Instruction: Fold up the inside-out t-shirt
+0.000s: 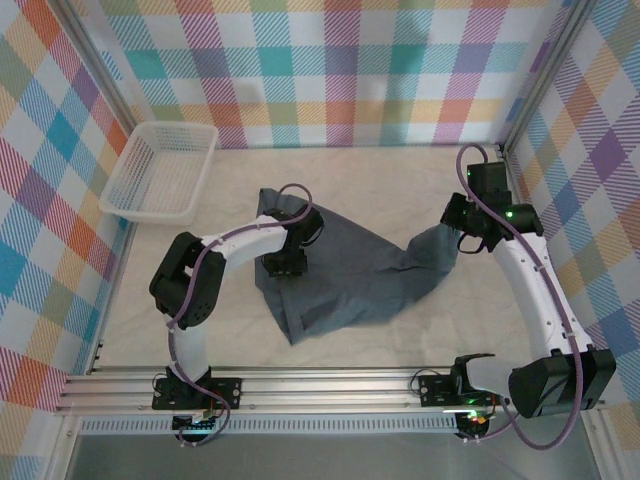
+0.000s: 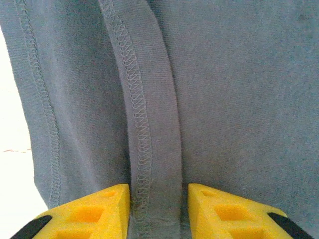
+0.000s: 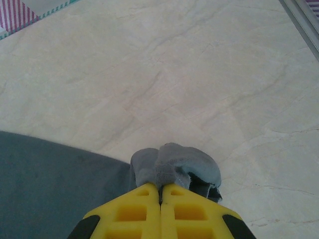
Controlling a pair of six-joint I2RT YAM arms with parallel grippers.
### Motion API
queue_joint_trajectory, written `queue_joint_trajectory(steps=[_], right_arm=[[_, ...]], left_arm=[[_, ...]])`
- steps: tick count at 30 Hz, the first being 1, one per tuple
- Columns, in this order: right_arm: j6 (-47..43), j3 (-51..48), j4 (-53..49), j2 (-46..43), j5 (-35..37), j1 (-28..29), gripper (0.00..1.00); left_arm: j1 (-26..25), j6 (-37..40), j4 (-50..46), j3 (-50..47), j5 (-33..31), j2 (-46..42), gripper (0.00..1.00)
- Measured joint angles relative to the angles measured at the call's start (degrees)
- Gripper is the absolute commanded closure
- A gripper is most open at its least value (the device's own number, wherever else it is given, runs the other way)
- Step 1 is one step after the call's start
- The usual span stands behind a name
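T-shirt [image 1: 350, 280], slate blue-grey and wrinkled, lies spread across the middle of the pale table [image 1: 400, 170], one corner pulled out to the right. From above we see the left gripper [image 1: 285, 262] pressed down on the cloth's left part. Its wrist camera shows the yellow fingertips of that gripper [image 2: 158, 191] a narrow gap apart, a stitched band of the t-shirt [image 2: 239, 99] filling the space between them; we cannot tell whether they clamp it. The right gripper [image 1: 455, 232] is at the stretched right corner. Up close, this gripper [image 3: 160, 188] has its jaws closed tight on a small bunch of the t-shirt [image 3: 50, 184]. A white mesh basket [image 1: 175, 128] sits at the far left, apart from the cloth
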Motion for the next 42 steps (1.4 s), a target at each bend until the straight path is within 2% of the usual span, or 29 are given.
queue_joint_trajectory(steps=[7, 12, 14, 18, 24, 28, 31, 33, 37, 42], right_arm=[[-0.02, 0.00, -0.02, -0.15, -0.11, 0.00, 1.00], [0.00, 0.00, -0.02, -0.22, -0.13, 0.00, 1.00], [0.00, 0.00, -0.02, -0.22, -0.15, 0.00, 1.00], [-0.02, 0.00, -0.02, -0.22, -0.13, 0.00, 1.00], [-0.02, 0.00, -0.04, -0.24, -0.15, 0.00, 1.00], [-0.04, 0.00, -0.07, -0.26, -0.15, 0.00, 1.00], [-0.02, 0.00, -0.04, -0.26, -0.20, 0.00, 1.00], [0.00, 0.00, -0.04, -0.26, -0.55, 0.00, 1.00], [0.02, 0.00, -0.04, -0.26, -1.05, 0.00, 1.00], [0.17, 0.00, -0.07, -0.26, -1.20, 0.00, 1.00]], left_arm=[[1.05, 1.95, 0.44, -3.02, -2.16, -2.05, 0.89], [3.61, 2.14, 0.68, -7.87, -1.88, -8.17, 0.91], [4.20, 2.14, 1.31, -9.03, -1.40, -10.08, 0.90], [4.20, 1.79, 3.41, -11.02, 1.11, -11.74, 0.80], [4.20, 1.42, 6.93, -12.28, 3.54, -11.74, 0.79], [4.20, 1.05, 8.31, -12.33, 3.43, -11.58, 0.84], [4.20, 0.72, 9.31, -12.81, 3.39, -11.58, 0.84], [4.22, 0.57, 9.55, -13.33, 3.41, -11.58, 0.82], [4.26, 0.35, 9.51, -13.86, 3.52, -11.58, 0.68], [4.57, -0.35, 9.79, -14.60, 3.43, -11.56, 0.69]])
